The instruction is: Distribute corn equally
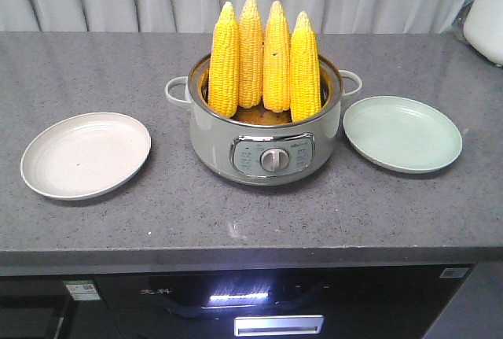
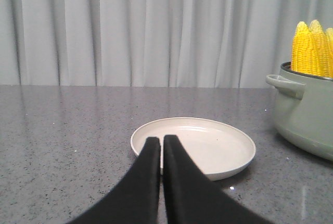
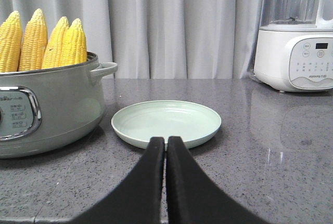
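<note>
Looking over the desk (image 1: 236, 213), I found both my pairs of fingers low and empty. My left fingers (image 2: 155, 148) were pressed together with no gap between them, and my right fingers (image 3: 157, 146) were the same. The cream plate (image 2: 208, 146) lay just ahead of my left fingers, and the green plate (image 3: 166, 122) lay just ahead of my right ones; both plates were bare. All four cobs of the corn (image 1: 263, 60) stood upright in the pot (image 1: 212, 150), to the right of my left fingers and to the left of my right fingers, so nothing was shared out yet.

I judged several dangers. The cobs stood close, some of them touching, so pulling one could tip its neighbour over the rim. The tips were narrow and tapered, and a grip taken too high there could slip. The plates were shallow and a cob is round, so a cob released carelessly could roll onto the desk. If both my arms reached for the pot at once, they could hit each other. An even share, I thought, was two cobs per plate.
</note>
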Controlling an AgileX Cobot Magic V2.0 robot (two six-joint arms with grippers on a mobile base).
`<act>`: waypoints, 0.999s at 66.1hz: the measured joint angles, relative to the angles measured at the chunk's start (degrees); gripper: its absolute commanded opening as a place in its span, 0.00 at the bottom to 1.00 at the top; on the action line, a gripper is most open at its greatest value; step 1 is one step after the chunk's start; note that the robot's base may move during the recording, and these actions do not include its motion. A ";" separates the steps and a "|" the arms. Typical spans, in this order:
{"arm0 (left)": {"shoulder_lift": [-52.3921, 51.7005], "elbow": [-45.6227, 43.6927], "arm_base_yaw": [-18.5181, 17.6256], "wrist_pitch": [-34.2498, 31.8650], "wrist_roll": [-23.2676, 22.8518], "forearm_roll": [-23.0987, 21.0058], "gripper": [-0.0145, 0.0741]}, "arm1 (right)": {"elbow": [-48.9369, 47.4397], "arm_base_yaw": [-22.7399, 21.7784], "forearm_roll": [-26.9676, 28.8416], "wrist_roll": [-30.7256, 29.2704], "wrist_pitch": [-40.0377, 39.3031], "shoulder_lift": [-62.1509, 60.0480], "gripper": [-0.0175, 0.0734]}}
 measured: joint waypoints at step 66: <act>0.00 0.00 0.00 0.00 0.00 0.00 0.16 | 0.00 0.00 0.00 0.00 0.00 0.00 0.19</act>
